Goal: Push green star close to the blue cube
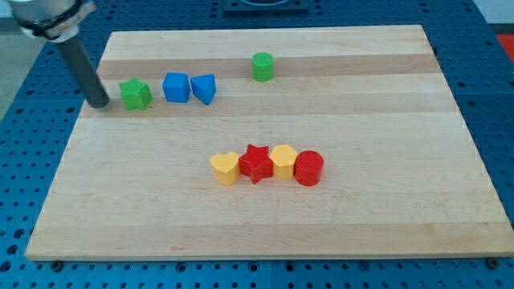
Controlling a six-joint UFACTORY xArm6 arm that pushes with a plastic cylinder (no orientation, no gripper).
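At the view's upper left, on the pale wooden board (265, 201), my tip (99, 103) rests on the surface, a bare dark rod end holding nothing, just to the left of the green star-shaped block (136, 94), with a narrow gap between them. Just right of the star sits the blue cube block (176, 87), close but apart, and a blue wedge-like block (204, 88) nearly touches the cube. Farther right stands a green cylinder block (262, 66). Near the board's middle, a yellow heart block (226, 168), red star block (256, 164), yellow block (283, 160) and red cylinder block (308, 168) form a touching row.
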